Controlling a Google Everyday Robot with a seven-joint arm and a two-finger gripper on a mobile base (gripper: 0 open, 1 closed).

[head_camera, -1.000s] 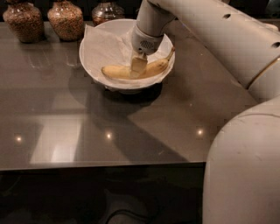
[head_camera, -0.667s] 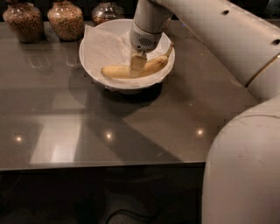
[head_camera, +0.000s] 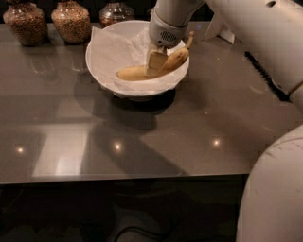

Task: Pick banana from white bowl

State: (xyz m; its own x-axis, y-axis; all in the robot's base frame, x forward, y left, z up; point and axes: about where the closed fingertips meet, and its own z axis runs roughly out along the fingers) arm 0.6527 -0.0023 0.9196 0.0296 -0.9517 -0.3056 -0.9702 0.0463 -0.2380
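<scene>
Camera view has your gripper [head_camera: 156, 66] down in the white bowl [head_camera: 102, 56] near the far edge of the tabletop [head_camera: 142, 142], fingers [head_camera: 155, 60] clamped across the banana [head_camera: 130, 73], so lift straight up, slowly, keeping its tilted stem end clear of the rim.

Gripper [head_camera: 155, 67] is in the white bowl [head_camera: 97, 56], upper centre of frame. Its fingers [head_camera: 156, 59] are clamped on the banana [head_camera: 131, 73] and cover its middle, so I can't see the far-side contact. The arm [head_camera: 246, 28] runs off the top and right edges. The jars [head_camera: 71, 21] along the top edge have their tops cut off, and the rightmost jar [head_camera: 116, 12] is half hidden behind the bowl rim. Contents too blurred for me to name. Below the worktop [head_camera: 142, 142] front edge it's dark, unreadable. The robot body [head_camera: 272, 198] at lower right is cropped.
</scene>
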